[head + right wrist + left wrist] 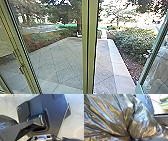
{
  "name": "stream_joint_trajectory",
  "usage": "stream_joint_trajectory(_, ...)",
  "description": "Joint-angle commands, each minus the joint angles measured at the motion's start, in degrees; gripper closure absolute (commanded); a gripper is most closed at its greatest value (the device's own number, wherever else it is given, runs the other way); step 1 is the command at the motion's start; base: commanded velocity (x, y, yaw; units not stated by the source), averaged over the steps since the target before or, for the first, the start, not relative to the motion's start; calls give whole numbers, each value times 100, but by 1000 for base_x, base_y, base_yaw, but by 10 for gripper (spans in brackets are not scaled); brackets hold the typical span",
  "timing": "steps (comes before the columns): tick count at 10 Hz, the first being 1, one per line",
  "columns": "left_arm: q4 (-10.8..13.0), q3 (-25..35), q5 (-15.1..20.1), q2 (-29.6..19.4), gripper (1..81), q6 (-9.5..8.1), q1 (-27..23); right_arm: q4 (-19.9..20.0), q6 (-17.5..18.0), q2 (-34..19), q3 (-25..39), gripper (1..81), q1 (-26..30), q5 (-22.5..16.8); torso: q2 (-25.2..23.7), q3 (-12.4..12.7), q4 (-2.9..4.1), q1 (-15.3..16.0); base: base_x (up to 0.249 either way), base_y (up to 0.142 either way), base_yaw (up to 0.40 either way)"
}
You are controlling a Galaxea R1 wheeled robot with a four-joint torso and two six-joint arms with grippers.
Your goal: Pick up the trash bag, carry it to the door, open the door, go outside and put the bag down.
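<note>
Head camera: above pincer level, facing forward and down past the door frame (pixel 90 47) onto paving (pixel 60 57); left wrist camera: at the left pincer, close against the bag (pixel 109 112); right: beside its pincer, angled down; these 2 wrist views share the robot's plate (pixel 55 111).

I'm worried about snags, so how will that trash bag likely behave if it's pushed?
The trash bag will probably flop and crumple, as its thin-looking film is heavily creased. Its glossy surface may make it slippery.
</note>
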Motion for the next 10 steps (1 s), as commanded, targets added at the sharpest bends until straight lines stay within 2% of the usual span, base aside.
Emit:
stream_joint_trajectory(1,78,-386,391,149,811,30,-341,-66,6,373,-665,10,-157,337,0,0,-5,0,0,0,0)
stream_joint_trajectory(4,122,-1026,390,491,811,30,-358,-267,-99,1450,-2100,10,-422,450,-2,0,-7,-2,0,0,0)
stream_joint_trajectory(5,122,-1098,382,527,811,30,-358,-383,-108,1709,-2502,10,-484,575,-2,0,-7,-2,0,0,0)
stream_joint_trajectory(6,113,-1142,382,544,811,30,-359,-427,-99,2067,-3113,10,-536,863,-2,2,-7,-2,0,0,0)
stream_joint_trajectory(7,105,-1142,373,544,811,22,-358,-427,-99,2244,-3379,10,-536,900,-2,2,-7,-2,0,0,0)
stream_joint_trajectory(10,105,-1142,382,580,811,22,-358,-418,-99,2404,-3425,10,-501,891,-2,2,-7,-2,0,0,0)
